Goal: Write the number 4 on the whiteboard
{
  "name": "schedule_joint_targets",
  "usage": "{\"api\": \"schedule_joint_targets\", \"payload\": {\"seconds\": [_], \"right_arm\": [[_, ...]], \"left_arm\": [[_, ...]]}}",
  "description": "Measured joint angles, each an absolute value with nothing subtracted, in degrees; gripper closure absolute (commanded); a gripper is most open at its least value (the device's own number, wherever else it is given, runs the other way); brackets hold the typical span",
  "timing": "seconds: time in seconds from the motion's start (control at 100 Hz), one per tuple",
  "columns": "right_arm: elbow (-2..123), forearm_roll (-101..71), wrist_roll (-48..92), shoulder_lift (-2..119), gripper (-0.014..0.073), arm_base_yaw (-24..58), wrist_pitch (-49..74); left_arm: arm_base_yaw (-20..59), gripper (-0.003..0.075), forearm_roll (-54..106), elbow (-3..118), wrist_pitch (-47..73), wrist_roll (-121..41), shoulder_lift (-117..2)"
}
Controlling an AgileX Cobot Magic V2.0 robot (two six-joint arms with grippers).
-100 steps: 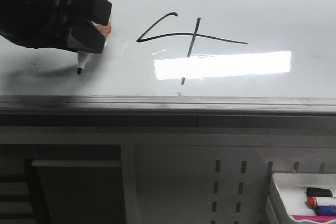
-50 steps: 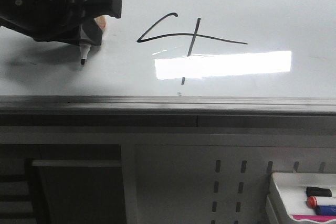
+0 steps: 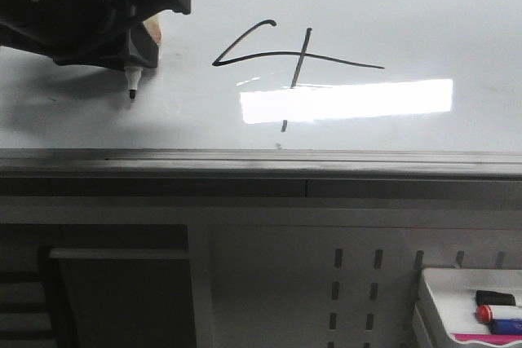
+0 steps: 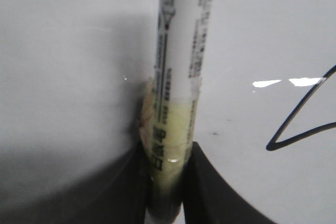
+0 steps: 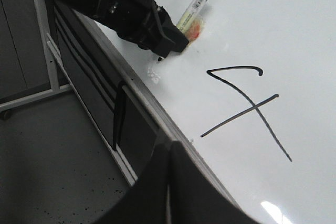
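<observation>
A black hand-drawn number 4 point(image 3: 294, 56) stands on the glossy whiteboard point(image 3: 391, 6), above a bright glare. It also shows in the right wrist view point(image 5: 247, 103), and its left corner in the left wrist view point(image 4: 294, 129). My left gripper point(image 3: 143, 34) is shut on a white marker point(image 3: 132, 79), tip down, left of the figure; I cannot tell whether the tip touches the board. The left wrist view shows the marker barrel point(image 4: 178, 77) clamped between the black fingers point(image 4: 210, 187). My right gripper point(image 5: 169, 182) is shut and empty at the board's lower edge.
The board's grey metal lower edge point(image 3: 261, 160) runs across the front view. Below it is a perforated panel point(image 3: 359, 283). A small white tray point(image 3: 469, 299) with several markers sits at the lower right. A dark frame and the floor point(image 5: 52, 171) show beside the board.
My left gripper with the marker has risen a little and tilted; the marker tip has shifted slightly right and up. The figure is unchanged.
</observation>
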State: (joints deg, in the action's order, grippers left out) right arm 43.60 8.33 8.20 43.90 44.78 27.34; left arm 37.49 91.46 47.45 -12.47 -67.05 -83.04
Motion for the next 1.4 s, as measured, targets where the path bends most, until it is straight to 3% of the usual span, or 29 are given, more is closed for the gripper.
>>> {"api": "schedule_joint_targets", "payload": {"seconds": [0.23,0.61,0.85,1.12,1.4], "right_arm": [[43.6,8.0,8.2,43.9,0.0655,44.8,27.3],[43.6,8.0,8.2,43.9,0.0655,44.8,27.3],[43.6,8.0,8.2,43.9,0.0655,44.8,27.3],[43.6,8.0,8.2,43.9,0.0655,44.8,27.3],[43.6,7.8,8.2,43.9,0.0655,44.8,27.3]], "left_arm": [[37.5,0.0540,92.1,47.4,-12.6,-67.0,-83.0],[37.5,0.0524,92.4,47.4,-12.5,-67.0,-83.0],[37.5,0.0371,92.5,47.4,-12.0,-67.0,-83.0],[37.6,0.0356,92.5,47.4,-11.4,-67.0,-83.0],[37.6,0.0145,92.5,47.4,-10.8,-67.0,-82.9]]}}
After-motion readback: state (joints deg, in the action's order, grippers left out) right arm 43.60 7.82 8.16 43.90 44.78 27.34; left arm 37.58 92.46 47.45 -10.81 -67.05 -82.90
